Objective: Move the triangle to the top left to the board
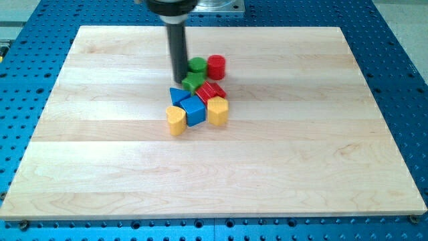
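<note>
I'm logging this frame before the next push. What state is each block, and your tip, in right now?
my tip: down on the board, just left of the green blocks.
green cylinder: upright, beside the red cylinder.
red cylinder: upright.
green block: next to the tip, shape unclear.
red block: lying in the cluster.
blue triangle: not yet top left.
blue cube: flat.
yellow heart: flat.
yellow block: flat.

The arm enters from twelve o'clock, its round black end cut off by the top edge. From it the dark rod [178, 50] hangs straight and upright, a little left of centre. My tip [180, 80] rests low at the rod's six o'clock end, down at counter height.
</note>
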Action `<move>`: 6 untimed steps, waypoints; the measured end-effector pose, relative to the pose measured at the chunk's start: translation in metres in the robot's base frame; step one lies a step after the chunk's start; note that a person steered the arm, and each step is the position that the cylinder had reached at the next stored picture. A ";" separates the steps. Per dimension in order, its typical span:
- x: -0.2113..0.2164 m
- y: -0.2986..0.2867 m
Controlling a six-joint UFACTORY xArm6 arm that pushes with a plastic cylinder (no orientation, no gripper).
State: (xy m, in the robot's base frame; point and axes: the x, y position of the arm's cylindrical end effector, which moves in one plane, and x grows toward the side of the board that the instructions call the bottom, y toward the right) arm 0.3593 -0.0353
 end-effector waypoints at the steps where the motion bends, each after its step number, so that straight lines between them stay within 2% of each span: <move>1: 0.005 0.037; 2: 0.007 0.013; 4: 0.081 0.001; 6: 0.043 -0.069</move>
State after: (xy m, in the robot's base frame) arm 0.4018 -0.1041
